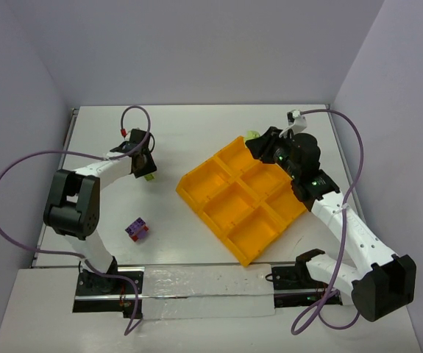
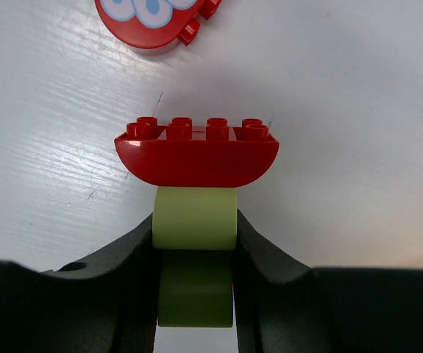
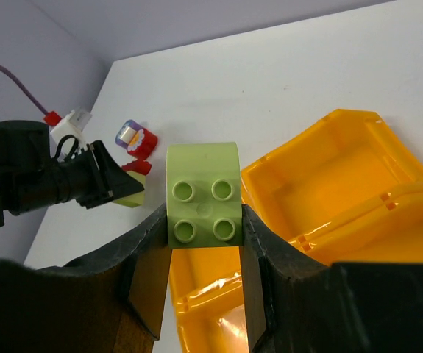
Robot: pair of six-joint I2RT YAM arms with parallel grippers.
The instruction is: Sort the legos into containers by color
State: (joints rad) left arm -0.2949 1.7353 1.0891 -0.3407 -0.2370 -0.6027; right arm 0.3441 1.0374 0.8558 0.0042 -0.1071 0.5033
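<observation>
My left gripper (image 1: 144,166) is shut on a yellow-green lego (image 2: 195,209) that is stuck under a red curved lego (image 2: 196,154), low over the table left of the tray. My right gripper (image 1: 258,144) is shut on a second yellow-green lego (image 3: 204,176) and holds it above the far corner of the orange-yellow tray (image 1: 193,182), whose compartments (image 3: 329,184) look empty. A purple and red lego clump (image 1: 136,229) lies on the table near the left arm. A red round piece with printed eyes (image 2: 152,22) lies just ahead of the left gripper.
Walls close off the table at the back and on both sides. Purple cables loop off both arms. The left gripper (image 3: 86,180) and the red round piece (image 3: 134,138) also show in the right wrist view, beyond the tray.
</observation>
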